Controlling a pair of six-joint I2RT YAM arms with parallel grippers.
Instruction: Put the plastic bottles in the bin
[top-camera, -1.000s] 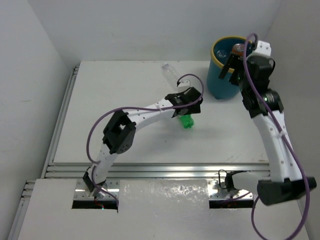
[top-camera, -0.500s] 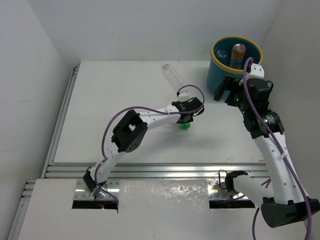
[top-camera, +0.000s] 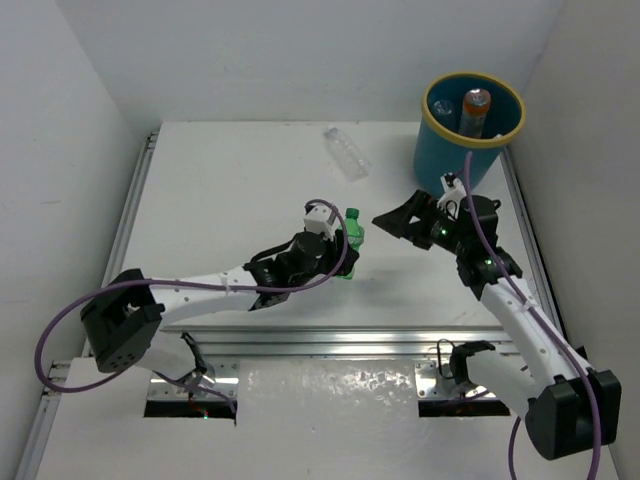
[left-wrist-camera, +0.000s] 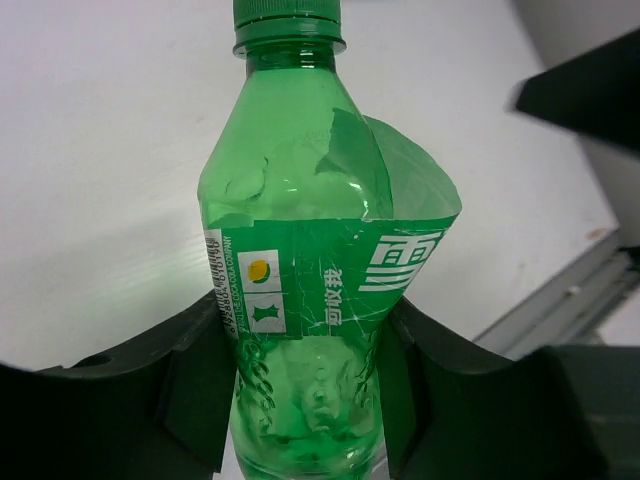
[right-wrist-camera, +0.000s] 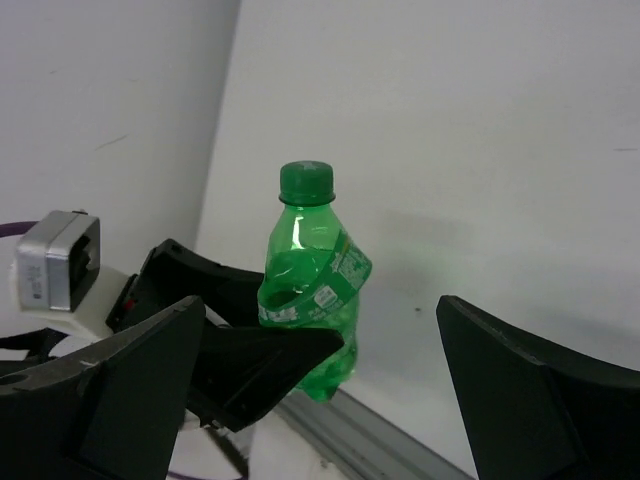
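Since a second ago the left arm has drawn back toward its base and now carries the crumpled green plastic bottle (top-camera: 350, 238) with it, further from the round teal-blue bin with a yellow rim (top-camera: 438, 160) than the spot where it lay. The right arm has swung out of the bin's mouth and dropped low on the near side of the bin.

The left gripper (left-wrist-camera: 305, 395) is clamped on the bottle's lower half, one dark finger (left-wrist-camera: 195, 390) pressed into each side. The bottle stands upright with its green cap on top. Its body is dented and its label is torn and peeling at one upper corner. Its base is clear of the white table (top-camera: 220, 200).

The right gripper (top-camera: 396, 216) sits between the bin and the green bottle, jaws spread wide with nothing between them, pointing at the bottle from close by without touching it. From the right wrist view the bottle shows in the gap between the two spread fingers.

Inside the bin an orange plastic bottle (top-camera: 476, 110) stands against the far wall. A clear plastic bottle (top-camera: 347, 153) lies on its side on the table, well to the left of the bin and apart from both grippers.
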